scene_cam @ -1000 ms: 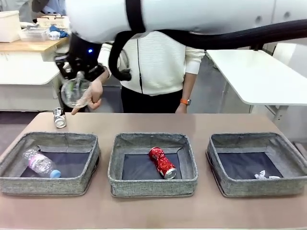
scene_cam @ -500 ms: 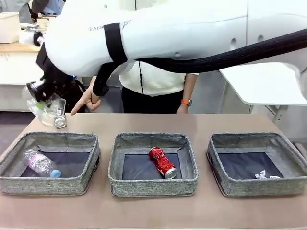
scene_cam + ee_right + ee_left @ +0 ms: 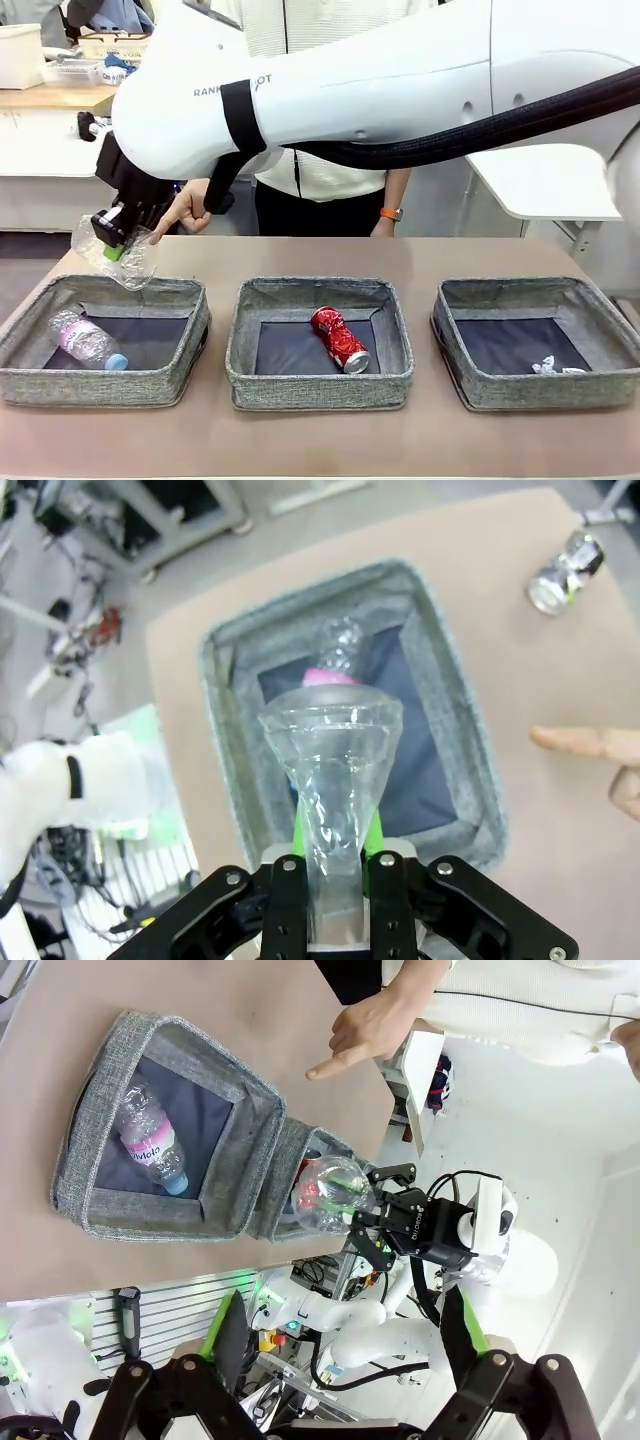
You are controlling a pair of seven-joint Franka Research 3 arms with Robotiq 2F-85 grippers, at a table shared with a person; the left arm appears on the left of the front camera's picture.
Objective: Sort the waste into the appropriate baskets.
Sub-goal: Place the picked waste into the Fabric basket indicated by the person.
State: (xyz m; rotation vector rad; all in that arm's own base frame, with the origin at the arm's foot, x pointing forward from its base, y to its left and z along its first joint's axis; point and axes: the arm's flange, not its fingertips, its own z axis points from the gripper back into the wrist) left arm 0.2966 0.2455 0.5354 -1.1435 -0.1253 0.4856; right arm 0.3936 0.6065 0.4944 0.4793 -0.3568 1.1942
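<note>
right gripper [image 3: 331,875]: pinched on clear cup [image 3: 125,255], over left basket [image 3: 100,385]
left gripper [image 3: 345,1335]: wide open, empty
cup: light, thin, crushable, slick

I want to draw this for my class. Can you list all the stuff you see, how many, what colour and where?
baskets: three, grey woven, in a row on the table; left, middle, right
labelled bottle: one, clear with pink label and blue cap, lying in the left basket
red can: one, lying in the middle basket
white scrap: one, in the right basket
silver can: one, on the table beyond the left basket
plastic cup: one, clear, held above the left basket
table: one, brown
person's hand: one, pointing down
right gripper: fingers shut on the plastic cup
left gripper: fingers open
</note>
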